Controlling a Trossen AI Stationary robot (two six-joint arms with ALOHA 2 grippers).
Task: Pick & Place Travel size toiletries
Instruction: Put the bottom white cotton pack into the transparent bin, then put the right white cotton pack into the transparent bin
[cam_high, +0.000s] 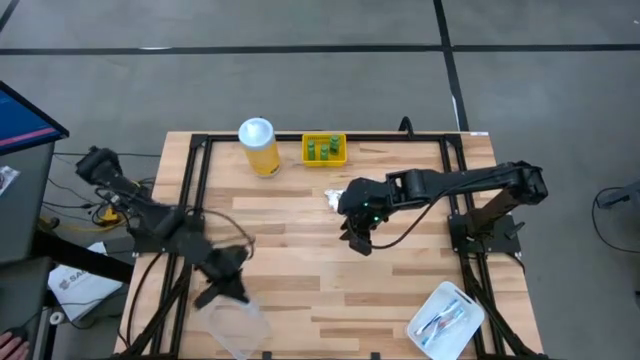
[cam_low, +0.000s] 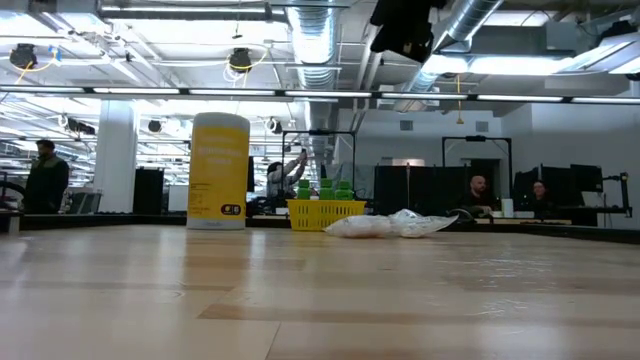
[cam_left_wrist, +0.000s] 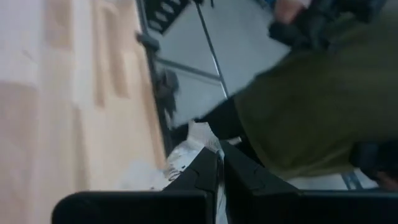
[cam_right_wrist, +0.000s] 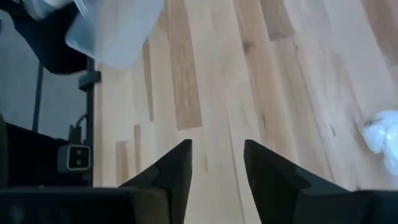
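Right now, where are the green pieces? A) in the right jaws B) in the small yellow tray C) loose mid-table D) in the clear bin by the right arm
B: the green pieces sit inside the yellow tray at the table's far edge, beside the yellow jar.

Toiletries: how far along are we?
Nothing looks placed. The green pieces sit in the yellow tray, the sticks in the white tray. The open right gripper hovers near the white packets. Left gripper shut on the clear bag.
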